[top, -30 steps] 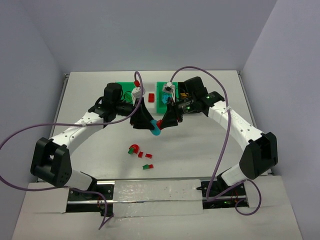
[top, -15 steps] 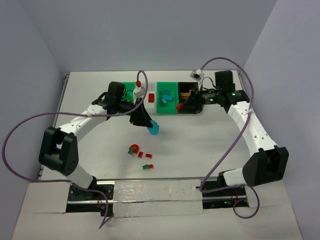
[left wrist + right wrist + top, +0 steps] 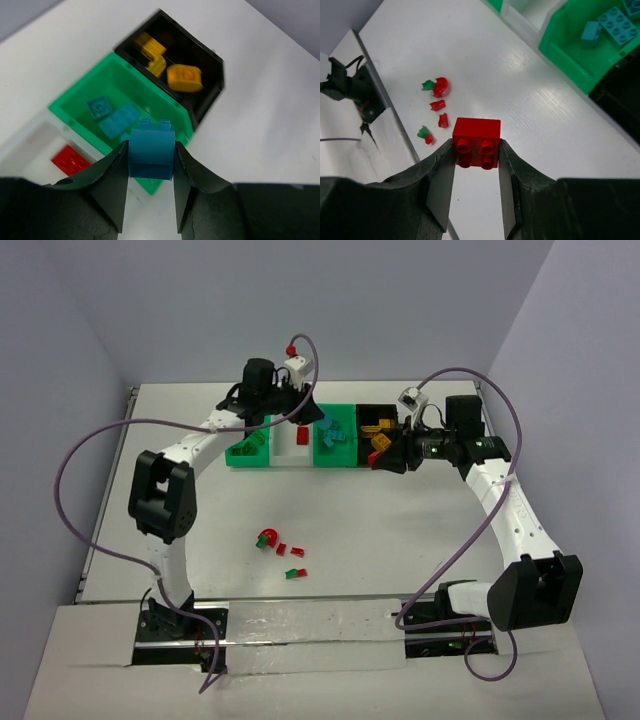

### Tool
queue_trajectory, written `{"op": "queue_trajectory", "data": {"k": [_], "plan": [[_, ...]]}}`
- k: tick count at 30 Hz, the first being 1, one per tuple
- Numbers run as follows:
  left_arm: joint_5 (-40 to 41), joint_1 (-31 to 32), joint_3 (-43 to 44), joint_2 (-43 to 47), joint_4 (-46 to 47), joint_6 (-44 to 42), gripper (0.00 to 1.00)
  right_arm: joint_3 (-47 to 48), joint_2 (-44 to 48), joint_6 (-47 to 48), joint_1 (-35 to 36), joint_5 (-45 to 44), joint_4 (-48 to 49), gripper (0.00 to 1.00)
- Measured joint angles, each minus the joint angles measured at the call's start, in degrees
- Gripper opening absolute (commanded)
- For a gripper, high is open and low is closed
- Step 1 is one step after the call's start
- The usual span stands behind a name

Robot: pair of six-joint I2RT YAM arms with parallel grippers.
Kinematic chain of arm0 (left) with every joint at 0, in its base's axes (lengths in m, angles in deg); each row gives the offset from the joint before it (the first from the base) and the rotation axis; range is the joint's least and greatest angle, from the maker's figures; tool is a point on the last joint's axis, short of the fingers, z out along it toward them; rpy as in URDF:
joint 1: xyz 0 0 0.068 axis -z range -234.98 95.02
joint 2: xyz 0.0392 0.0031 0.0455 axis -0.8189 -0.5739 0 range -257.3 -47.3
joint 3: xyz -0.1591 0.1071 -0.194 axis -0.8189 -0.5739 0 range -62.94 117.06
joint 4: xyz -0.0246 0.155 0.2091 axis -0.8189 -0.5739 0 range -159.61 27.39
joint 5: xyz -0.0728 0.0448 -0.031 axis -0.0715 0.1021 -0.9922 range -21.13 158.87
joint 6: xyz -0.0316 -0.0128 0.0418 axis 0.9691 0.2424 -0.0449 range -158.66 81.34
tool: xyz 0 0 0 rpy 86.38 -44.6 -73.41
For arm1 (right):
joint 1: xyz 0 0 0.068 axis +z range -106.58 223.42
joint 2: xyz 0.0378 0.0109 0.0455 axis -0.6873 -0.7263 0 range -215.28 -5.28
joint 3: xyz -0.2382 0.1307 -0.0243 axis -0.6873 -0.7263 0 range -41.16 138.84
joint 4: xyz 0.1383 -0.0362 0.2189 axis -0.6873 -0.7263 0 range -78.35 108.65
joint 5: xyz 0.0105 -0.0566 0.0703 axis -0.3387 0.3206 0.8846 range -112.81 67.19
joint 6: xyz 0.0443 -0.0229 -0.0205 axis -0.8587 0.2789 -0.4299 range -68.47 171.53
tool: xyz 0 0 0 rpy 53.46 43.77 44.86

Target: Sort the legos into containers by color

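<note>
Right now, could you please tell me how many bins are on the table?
4, in one row at the far side, left to right: green bin, white bin, second green bin, black bin.

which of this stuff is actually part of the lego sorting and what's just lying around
Part of the job: blue brick in the left jaws; red brick in the right jaws; loose red and green pieces; left green bin; right green bin; white bin; black bin.

Just there: purple cables; shiny strip at the near edge.
</note>
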Motion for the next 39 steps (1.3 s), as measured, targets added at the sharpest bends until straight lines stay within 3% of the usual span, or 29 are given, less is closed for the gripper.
{"op": "queue_trajectory", "data": {"k": [3, 6, 10, 20, 24, 31, 39], "plan": [[4.41, 1.04, 5.16, -5.06, 0.92, 0.39, 0.26, 0.0, 0.03, -1.16, 0.0, -2.07, 1.6, 0.0], [7.8, 2.05, 8.2, -9.33, 1.08, 0.27, 0.52, 0.0, 0.03, -1.88, 0.0, -3.23, 2.58, 0.0], [10.63, 2.68, 9.64, -12.86, 0.67, 0.02, 0.73, -0.02, 0.03, -2.54, 0.0, -4.5, 3.39, 0.0], [13.72, 1.09, 20.89, -11.37, -7.81, 1.38, 0.99, 2.1, -2.11, -3.67, 1.67, -13.1, 5.96, 0.0], [10.44, -4.33, 16.78, -1.15, -11.77, 4.04, 0.99, 8.74, -8.67, -3.45, 9.15, -20.75, 8.32, 0.0], [6.58, -23.36, -4.21, 24.76, -15.38, 2.8, 0.99, 22.91, -28.55, -3.21, 24.3, -34.51, 14.64, 0.0], [0.61, -28.09, -20.59, 35.5, -21.26, -4.2, 0.99, 38.83, -50.42, -3.74, 29.09, -45.97, 15.65, 0.0]]}}
